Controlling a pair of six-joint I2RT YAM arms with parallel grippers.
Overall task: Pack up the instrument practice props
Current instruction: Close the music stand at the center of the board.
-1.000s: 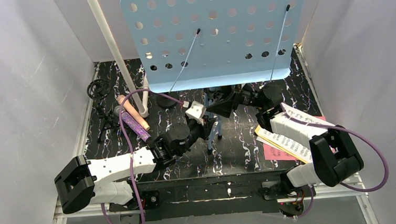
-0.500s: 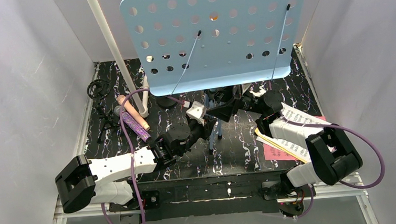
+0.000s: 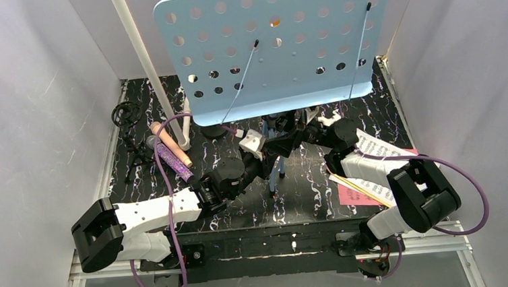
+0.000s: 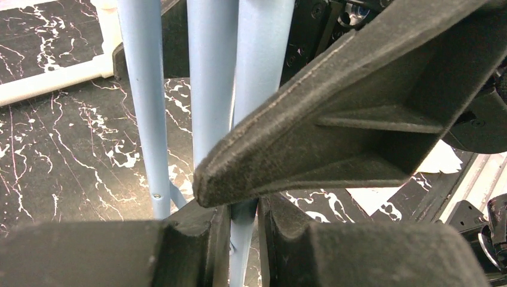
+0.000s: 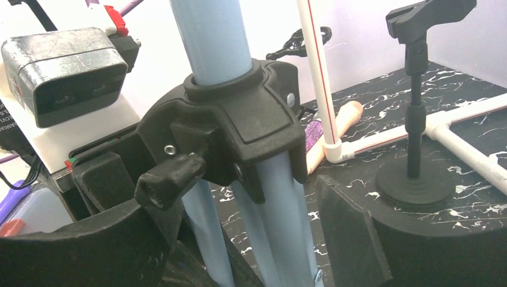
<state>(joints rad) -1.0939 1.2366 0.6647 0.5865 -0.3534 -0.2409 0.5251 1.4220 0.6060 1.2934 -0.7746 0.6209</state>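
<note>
The light-blue perforated music rack stands at the back on light-blue legs. My left gripper is shut on one thin leg low down, also seen from above. My right gripper is open, its fingers on either side of the folded legs just below the black collar and apart from them. The pink microphone and the glittery purple microphone lie at the left. A round-base mic mount stands behind. Sheet-music pages lie under the right arm.
A white plastic pipe frame rises at the back left, its foot next to the microphones. A black tripod mount lies by the left wall. White walls close in on both sides. A pink page lies at the front right.
My right gripper has barely moved, still in around the stand's legs, and its jaws have narrowed slightly. The rack has turned a little. The left gripper keeps its hold.
</note>
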